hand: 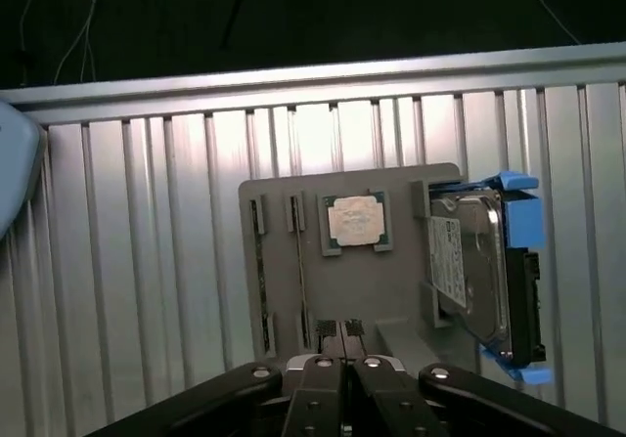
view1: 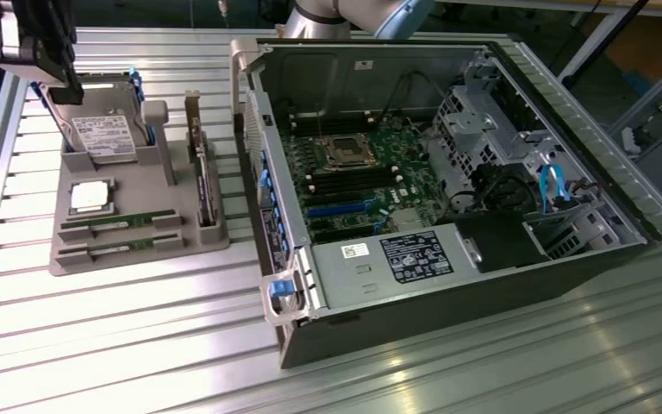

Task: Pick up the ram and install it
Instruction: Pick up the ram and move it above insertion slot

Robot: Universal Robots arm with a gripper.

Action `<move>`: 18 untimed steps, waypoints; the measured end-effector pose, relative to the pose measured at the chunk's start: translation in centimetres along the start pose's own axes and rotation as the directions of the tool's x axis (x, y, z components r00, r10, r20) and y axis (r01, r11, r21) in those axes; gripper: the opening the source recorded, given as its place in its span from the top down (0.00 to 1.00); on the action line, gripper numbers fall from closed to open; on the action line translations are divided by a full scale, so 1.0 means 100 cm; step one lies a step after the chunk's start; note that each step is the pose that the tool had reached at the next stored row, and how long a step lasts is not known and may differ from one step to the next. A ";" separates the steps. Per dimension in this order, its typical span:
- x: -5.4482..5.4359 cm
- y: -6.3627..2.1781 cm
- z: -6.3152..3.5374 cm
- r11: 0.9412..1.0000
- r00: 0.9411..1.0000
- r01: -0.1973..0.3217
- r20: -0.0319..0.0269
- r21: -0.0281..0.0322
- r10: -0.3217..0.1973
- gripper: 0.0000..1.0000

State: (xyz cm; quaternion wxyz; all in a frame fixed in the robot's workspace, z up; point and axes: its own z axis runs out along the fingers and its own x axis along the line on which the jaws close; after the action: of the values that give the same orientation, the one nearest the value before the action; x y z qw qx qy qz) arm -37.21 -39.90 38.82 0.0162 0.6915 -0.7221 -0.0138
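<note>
Green board edges mark the ram (view1: 118, 222), a narrow stick standing on its long edge in a slot of the grey holder tray (hand: 391, 290). A second ram stick (view1: 121, 247) sits in the slot just beside it, nearer the tray's front. Both lie on the exterior view's left, well apart from the open computer case (view1: 446, 315), whose motherboard (view1: 360, 185) is exposed. The same tray carries a CPU (hand: 354, 220) between the sticks and an upright hard drive (hand: 469, 271) in blue rails. A dark expansion card (view1: 199, 177) stands along the side toward the case.

The gripper (hand: 338, 335) hangs above the tray with its two fingers pressed together on nothing. In the wrist view their tips show against the tray, near the ends of the ram slots, touching neither stick.

By its look, the ram should be light and stiff but fragile. It is a thin board that could crack if bent or twisted, and its small chips should not be crushed. Its faces are probably smooth, so a light pinch could slip. The safest hold seems to be across the two flat faces near the middle of the upper edge, where the stick rises clear of the slot. That keeps the fingers away from the lower contact edge.
</note>
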 end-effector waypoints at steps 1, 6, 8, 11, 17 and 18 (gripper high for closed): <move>0.000 0.0000 0.0000 1.000 1.000 0.015 -0.001 0.000 -0.015 0.90; 0.000 0.0000 0.0002 0.998 0.998 0.058 -0.003 0.000 -0.058 0.90; 0.000 0.0000 0.0002 0.998 0.998 0.058 -0.003 0.000 -0.058 0.90; 0.000 0.0000 0.0002 0.998 0.998 0.058 -0.003 0.000 -0.058 0.90; 0.000 -0.0002 0.0043 0.998 0.998 0.058 -0.002 0.000 -0.058 0.90; 0.000 -0.0002 0.0053 0.998 0.998 0.058 -0.002 0.000 -0.058 0.90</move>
State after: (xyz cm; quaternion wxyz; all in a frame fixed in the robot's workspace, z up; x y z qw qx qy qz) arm -37.21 -39.89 38.29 0.0165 0.7123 -0.7016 -0.0135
